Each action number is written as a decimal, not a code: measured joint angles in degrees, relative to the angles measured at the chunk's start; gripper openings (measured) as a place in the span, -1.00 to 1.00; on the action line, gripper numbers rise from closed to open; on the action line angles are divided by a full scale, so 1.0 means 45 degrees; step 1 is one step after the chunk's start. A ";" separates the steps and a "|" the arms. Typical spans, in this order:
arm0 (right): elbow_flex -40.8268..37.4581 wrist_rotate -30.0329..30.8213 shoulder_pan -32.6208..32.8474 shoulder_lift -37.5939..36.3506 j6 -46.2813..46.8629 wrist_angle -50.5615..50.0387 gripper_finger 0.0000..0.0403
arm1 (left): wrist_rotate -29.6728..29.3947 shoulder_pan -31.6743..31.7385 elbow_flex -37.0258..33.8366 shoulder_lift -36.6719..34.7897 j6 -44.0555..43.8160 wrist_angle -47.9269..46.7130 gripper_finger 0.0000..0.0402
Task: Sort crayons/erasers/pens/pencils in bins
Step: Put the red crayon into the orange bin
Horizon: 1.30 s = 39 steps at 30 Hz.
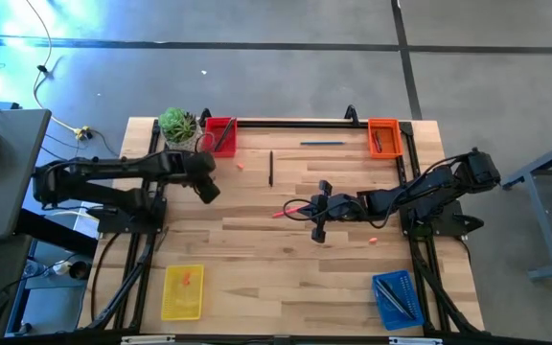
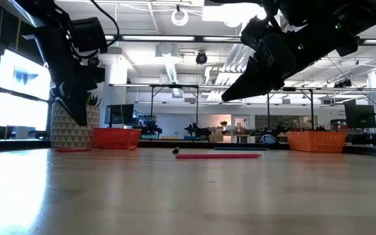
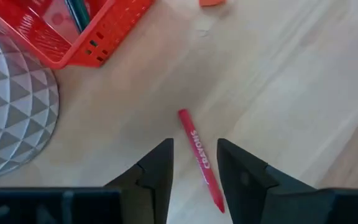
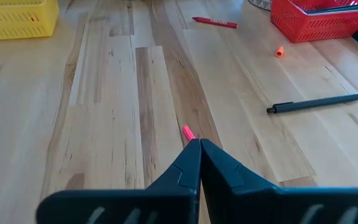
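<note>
My left gripper (image 1: 209,188) is open near the red bin (image 1: 220,134). In the left wrist view its fingers (image 3: 194,144) stand on either side of a red crayon (image 3: 199,157) that lies flat on the table, without touching it. My right gripper (image 1: 312,206) is shut at mid-table. In the low view it (image 2: 226,98) hangs above a long pink-red stick (image 2: 218,156) that lies flat on the table. In the right wrist view only the stick's tip (image 4: 188,131) shows past the shut fingers (image 4: 199,142).
A black pen (image 1: 270,168) and a short orange piece (image 1: 240,165) lie between the arms, and a blue pen (image 1: 322,143) lies at the far edge. Another orange piece (image 1: 374,240) lies near the right arm. The orange bin (image 1: 383,136), yellow bin (image 1: 182,292), blue bin (image 1: 396,299) and a plant pot (image 1: 177,125) stand at the corners.
</note>
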 joint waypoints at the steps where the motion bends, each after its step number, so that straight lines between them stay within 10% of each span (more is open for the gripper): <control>1: 0.0000 0.0000 0.0002 0.0000 -0.0001 0.0000 -1.00 | 0.0305 0.0221 0.0000 0.0047 0.0146 0.0078 -0.43; 27: 0.0000 0.0005 -0.0001 0.0000 -0.0004 -0.0049 -1.00 | 0.1199 0.0982 0.0194 0.3406 0.2740 0.0431 -0.42; 39: 0.0000 0.0001 0.0004 0.0000 -0.0004 -0.0083 -1.00 | 0.3828 -0.3109 0.0724 0.2264 0.4443 -0.0288 -0.54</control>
